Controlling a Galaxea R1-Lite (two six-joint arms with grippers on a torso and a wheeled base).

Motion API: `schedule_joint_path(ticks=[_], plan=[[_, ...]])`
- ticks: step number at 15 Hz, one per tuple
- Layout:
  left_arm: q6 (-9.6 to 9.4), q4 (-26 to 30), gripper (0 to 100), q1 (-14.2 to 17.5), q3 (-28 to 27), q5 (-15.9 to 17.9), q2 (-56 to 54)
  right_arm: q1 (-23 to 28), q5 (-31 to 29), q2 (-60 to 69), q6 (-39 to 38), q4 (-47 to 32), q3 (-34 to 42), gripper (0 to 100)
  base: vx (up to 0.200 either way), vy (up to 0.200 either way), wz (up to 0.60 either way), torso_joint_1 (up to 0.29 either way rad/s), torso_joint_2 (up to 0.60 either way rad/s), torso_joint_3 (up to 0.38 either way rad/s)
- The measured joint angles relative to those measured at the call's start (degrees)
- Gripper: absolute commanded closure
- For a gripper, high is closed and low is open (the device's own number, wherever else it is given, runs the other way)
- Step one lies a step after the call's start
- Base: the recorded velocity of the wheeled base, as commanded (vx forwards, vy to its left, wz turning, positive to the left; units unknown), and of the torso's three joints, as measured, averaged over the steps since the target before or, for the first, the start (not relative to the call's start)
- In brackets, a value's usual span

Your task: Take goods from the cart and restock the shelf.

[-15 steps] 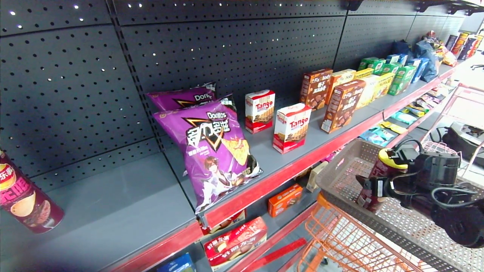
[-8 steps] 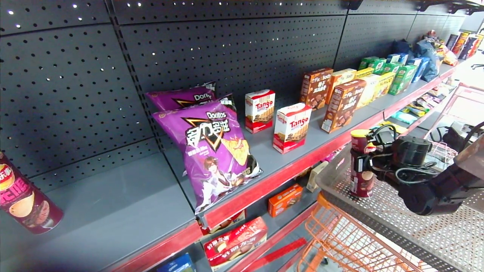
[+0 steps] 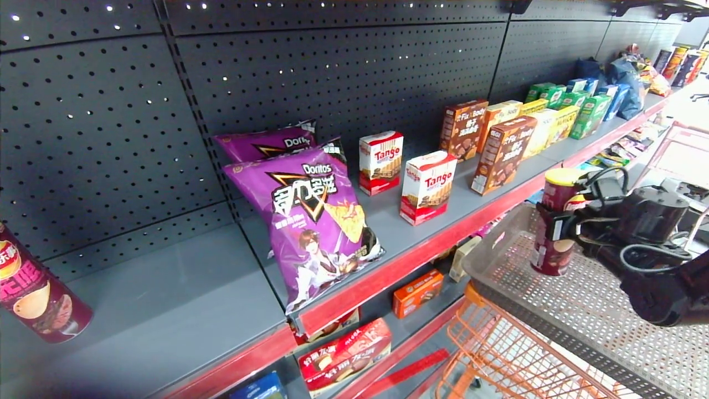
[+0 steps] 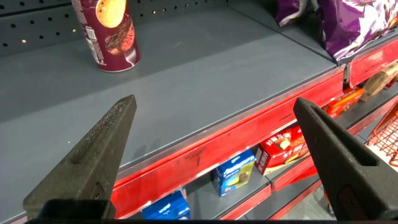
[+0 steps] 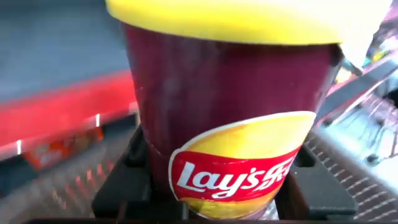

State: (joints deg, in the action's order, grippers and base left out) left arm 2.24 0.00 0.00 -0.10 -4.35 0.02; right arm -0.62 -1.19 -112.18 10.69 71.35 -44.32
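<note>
My right gripper [image 3: 555,226] is shut on a maroon chip can [image 3: 554,252] with a yellow lid, holding it upright above the brown cart basket [image 3: 559,316], just off the shelf's red front edge. In the right wrist view the can [image 5: 230,118] stands between the dark fingers [image 5: 124,186]. A second matching can [image 3: 33,293] stands on the grey shelf [image 3: 166,299] at the far left. My left gripper [image 4: 214,109] hangs open in front of that shelf, with the standing can [image 4: 106,31] beyond it and nothing between its fingers.
Purple chip bags [image 3: 310,216] lean on the shelf's middle. Red-and-white boxes [image 3: 426,185] and brown boxes [image 3: 501,152] follow to the right. Bare shelf lies between the left can and the bags. Lower shelves hold boxes [image 3: 346,352]. The orange cart frame [image 3: 498,354] sits below the basket.
The right gripper has turned the can from tilted to upright and raised it out of the basket, toward the shelf edge. The goods on the shelf have not moved.
</note>
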Motion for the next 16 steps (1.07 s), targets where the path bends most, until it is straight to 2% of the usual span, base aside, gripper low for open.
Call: schedule_joint_path(ticks=[4,8,12,16], plan=[[0.00,0.00,0,0.00,0.00,-0.02,0.00,0.29,-4.96,16.31,-0.38,-4.46,1.35,100,0.000,0.000,0.00,0.000,0.00,0.000],[0.02,0.00,0,0.00,0.00,-0.02,0.00,1.22,-8.73,33.51,-1.58,-15.98,4.33,100,0.000,0.000,0.00,0.000,0.00,0.000],[0.02,0.00,0,0.00,0.00,-0.02,0.00,2.11,-14.54,49.55,0.06,-34.05,6.10,100,0.000,0.000,0.00,0.000,0.00,0.000],[0.02,0.00,0,0.00,0.00,-0.02,0.00,3.07,-13.28,56.37,1.05,-42.80,5.69,100,0.000,0.000,0.00,0.000,0.00,0.000]])
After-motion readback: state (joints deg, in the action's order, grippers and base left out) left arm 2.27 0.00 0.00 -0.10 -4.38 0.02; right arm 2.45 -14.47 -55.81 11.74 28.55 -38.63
